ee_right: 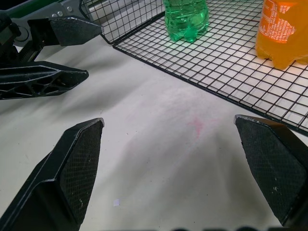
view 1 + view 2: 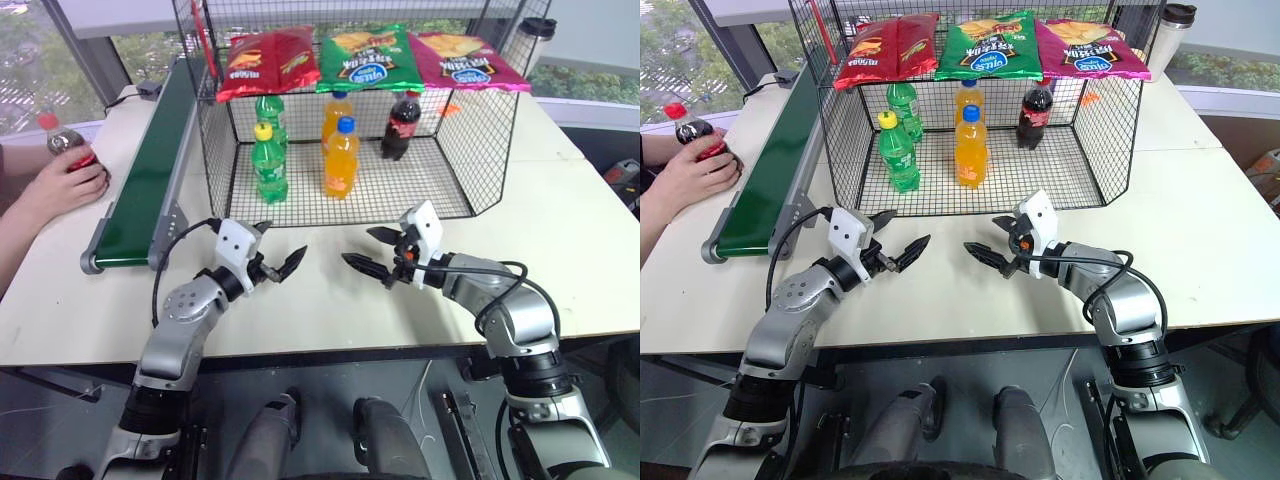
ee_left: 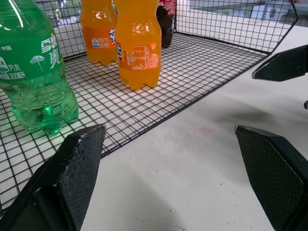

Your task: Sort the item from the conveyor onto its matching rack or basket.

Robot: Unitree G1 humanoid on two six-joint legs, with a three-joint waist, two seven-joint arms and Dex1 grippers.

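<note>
Small brown cola bottle w/ red cap (image 2: pixel 62 143) in person's hand (image 2: pixel 62 187) left of dark-green conveyor belt (image 2: pixel 150 170); left gripper (image 2: pixel 282 262) & right gripper (image 2: pixel 372 252) jaws wide open, empty, above white desk (image 2: pixel 330 300) before black wire-mesh cage (image 2: pixel 480 130).

A wide, pale cream desk (image 2: pixel 560 230) filled most of the scene, its surface matte and faintly scuffed, with a seam running across its far right part. Beyond its far edge ran large windows (image 2: pixel 25 70) with dark frames, daylight coming through them and green foliage outside. A white sill (image 2: pixel 590 112) ran along under the glass on the right. Below the desk's near edge lay a dim grey floor (image 2: pixel 940 360)
</note>
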